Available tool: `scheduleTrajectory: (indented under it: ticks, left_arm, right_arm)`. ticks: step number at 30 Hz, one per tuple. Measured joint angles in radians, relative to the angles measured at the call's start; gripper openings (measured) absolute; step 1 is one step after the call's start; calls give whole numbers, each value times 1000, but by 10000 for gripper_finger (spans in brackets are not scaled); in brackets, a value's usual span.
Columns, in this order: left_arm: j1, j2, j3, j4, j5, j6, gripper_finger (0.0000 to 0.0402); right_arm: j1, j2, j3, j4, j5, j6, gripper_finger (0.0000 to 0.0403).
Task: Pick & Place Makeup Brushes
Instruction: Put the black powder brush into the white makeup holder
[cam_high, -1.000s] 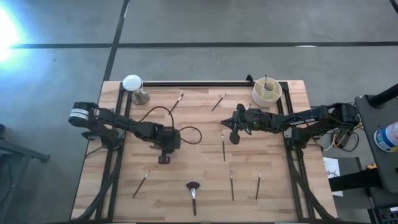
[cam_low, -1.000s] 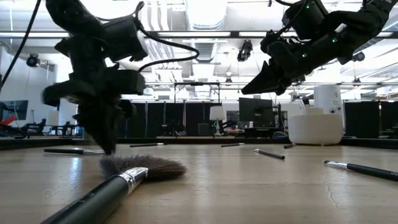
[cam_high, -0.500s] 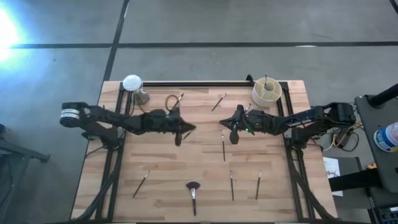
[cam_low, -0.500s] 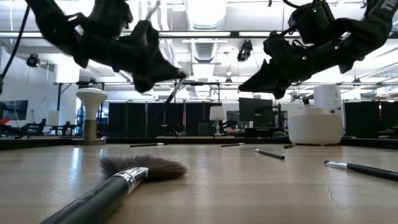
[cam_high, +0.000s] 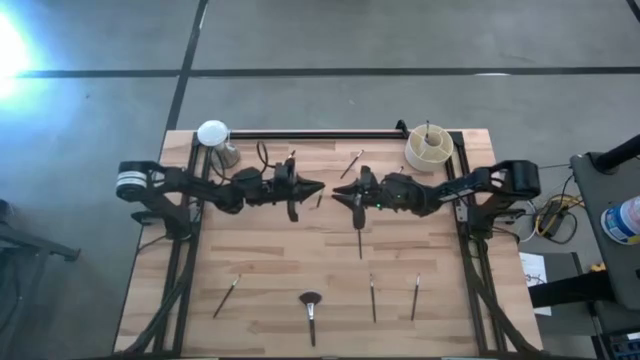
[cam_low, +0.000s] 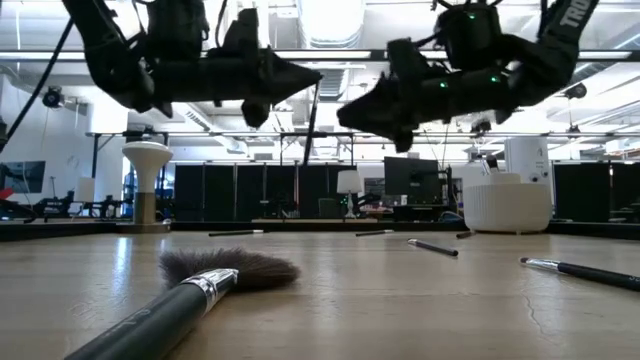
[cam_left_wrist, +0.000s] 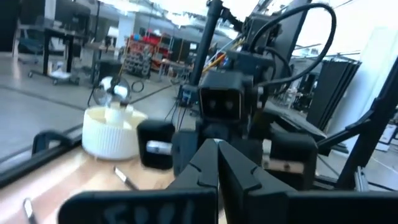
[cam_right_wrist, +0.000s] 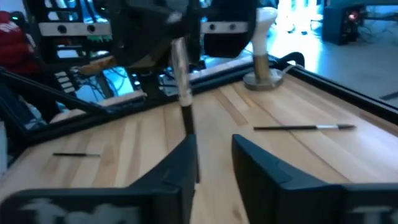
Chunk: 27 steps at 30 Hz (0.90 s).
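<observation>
My left gripper (cam_high: 318, 187) hovers above the middle of the table, level, pointing right, shut on one makeup brush (cam_right_wrist: 181, 68). The brush hangs down from its tips (cam_low: 311, 110). My right gripper (cam_high: 336, 195) faces it from the right, open. In the right wrist view its fingers (cam_right_wrist: 214, 158) point at the brush's dark lower handle, which is just ahead of their tips, not yet between them. Several more brushes lie flat on the table, among them a fluffy-headed one (cam_high: 310, 310) near the front edge and one (cam_high: 359, 237) below the grippers. My left gripper pinches the brush between its two fingertips at the upper, silvery ferrule end (cam_right_wrist: 179, 53), coming level from the table's left. The brush hangs below the tips, slightly tilted, dark handle downward, lifted clear of the table.
A white cup (cam_high: 428, 148) with a brush standing in it sits at the far right corner. A white-topped metal stand (cam_high: 214, 140) is at the far left corner. Loose brushes lie at the far side (cam_high: 351, 163) and near the front (cam_high: 373, 298).
My left gripper has risen from the table and swung from pointing down to level, moving right and toward the far edge with the brush lifted clear. My right gripper has moved left until the two grippers face tip to tip.
</observation>
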<state>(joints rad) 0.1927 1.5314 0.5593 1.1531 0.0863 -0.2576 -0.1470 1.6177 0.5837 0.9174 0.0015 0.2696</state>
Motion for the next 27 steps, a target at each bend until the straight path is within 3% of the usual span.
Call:
scheduleTrajectory:
  ticks: [7, 13, 19, 25, 27]
  left_arm:
    - [11, 9, 33, 1, 27, 40, 0]
    - [18, 7, 40, 5, 27, 51, 0]
    - [21, 7, 44, 7, 27, 59, 0]
    - [24, 4, 43, 8, 15, 29, 1]
    - [32, -4, 43, 6, 26, 0, 5]
  right_arm:
    - [-13, 22, 68, -1, -3, 0, 172]
    - [-30, 35, 127, -1, -2, -24, 174]
    - [-30, 82, 177, -23, -2, -42, 134]
    - [-30, 70, 174, -27, -5, -66, 37]
    - [-29, 54, 166, -31, -3, -71, 21]
